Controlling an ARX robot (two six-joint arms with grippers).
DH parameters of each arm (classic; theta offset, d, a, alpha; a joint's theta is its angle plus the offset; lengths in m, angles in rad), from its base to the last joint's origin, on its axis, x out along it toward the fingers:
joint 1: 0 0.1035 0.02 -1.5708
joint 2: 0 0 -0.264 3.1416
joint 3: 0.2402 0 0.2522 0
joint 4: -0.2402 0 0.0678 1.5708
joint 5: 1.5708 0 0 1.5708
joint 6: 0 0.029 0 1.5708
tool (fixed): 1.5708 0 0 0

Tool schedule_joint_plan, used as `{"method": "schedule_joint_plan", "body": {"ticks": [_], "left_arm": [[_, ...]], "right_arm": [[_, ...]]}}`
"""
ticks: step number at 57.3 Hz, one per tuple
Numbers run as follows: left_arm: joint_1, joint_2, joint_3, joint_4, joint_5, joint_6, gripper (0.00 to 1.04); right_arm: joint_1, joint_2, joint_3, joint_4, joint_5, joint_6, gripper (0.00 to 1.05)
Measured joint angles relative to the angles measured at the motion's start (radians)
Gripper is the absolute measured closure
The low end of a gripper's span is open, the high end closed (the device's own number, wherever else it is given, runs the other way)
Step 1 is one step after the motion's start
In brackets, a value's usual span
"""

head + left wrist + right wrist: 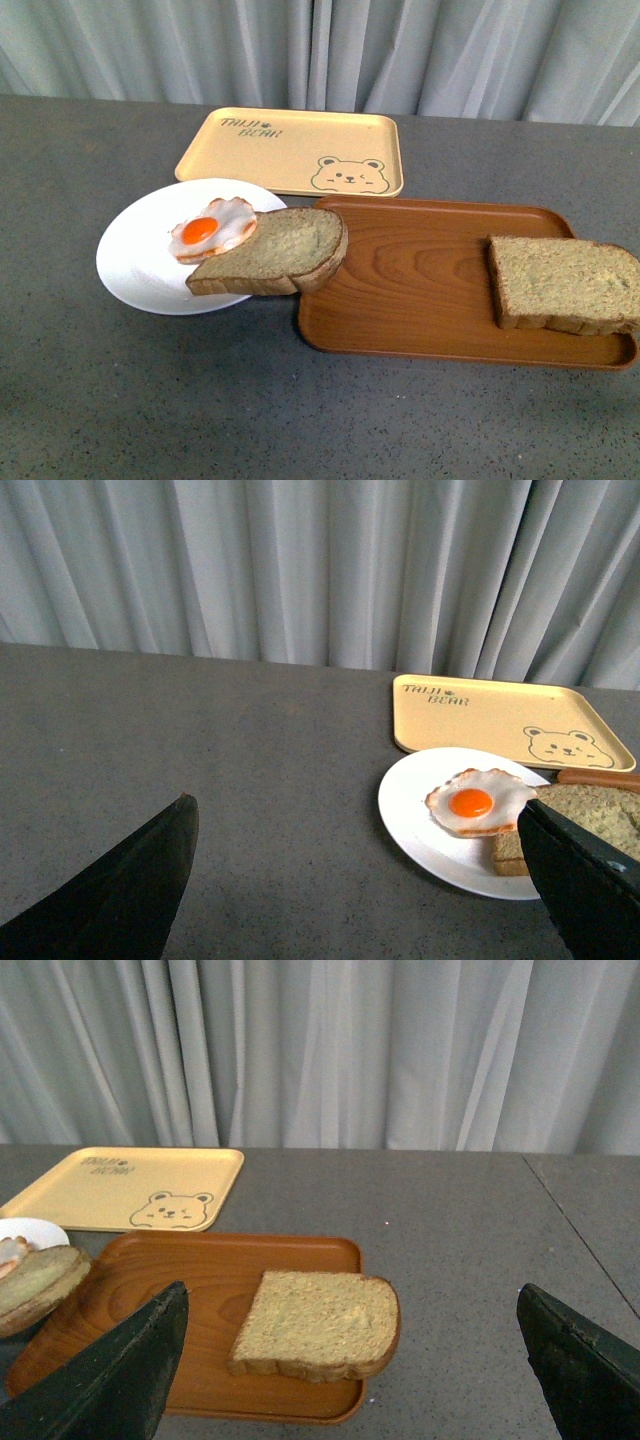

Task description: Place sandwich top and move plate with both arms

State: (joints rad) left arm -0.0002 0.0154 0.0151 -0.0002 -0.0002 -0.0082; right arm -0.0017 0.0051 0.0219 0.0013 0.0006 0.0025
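The sandwich top (565,283), a thick squarish brown slice, lies at the right end of the brown wooden tray (420,290). The white plate (135,270) sits at the left with a fried egg (212,230) on it. A thinner rounded slice (275,250) rests half on the plate, half on the tray's edge. No arm shows in the front view. My left gripper (356,820) is open and empty above the table beside the plate (415,825). My right gripper (352,1295) is open and empty, with the sandwich top (318,1322) between its fingers, farther off.
A pale yellow bear tray (295,150) lies behind the plate and the wooden tray. A grey curtain hangs along the table's far edge. The table top is dark grey.
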Motion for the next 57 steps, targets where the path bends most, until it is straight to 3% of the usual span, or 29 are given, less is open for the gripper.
{"method": "schedule_joint_plan", "body": {"ticks": [45, 51, 57], "left_arm": [[0.000, 0.000, 0.000, 0.000, 0.000, 0.000, 0.09], [0.000, 0.000, 0.000, 0.000, 0.000, 0.000, 0.09], [0.000, 0.000, 0.000, 0.000, 0.000, 0.000, 0.09]], "right_arm": [[0.000, 0.000, 0.000, 0.000, 0.000, 0.000, 0.09], [-0.033, 0.240, 0.103, -0.169, 0.140, 0.114, 0.09], [-0.158, 0.640, 0.186, 0.032, 0.061, 0.186, 0.09]]}}
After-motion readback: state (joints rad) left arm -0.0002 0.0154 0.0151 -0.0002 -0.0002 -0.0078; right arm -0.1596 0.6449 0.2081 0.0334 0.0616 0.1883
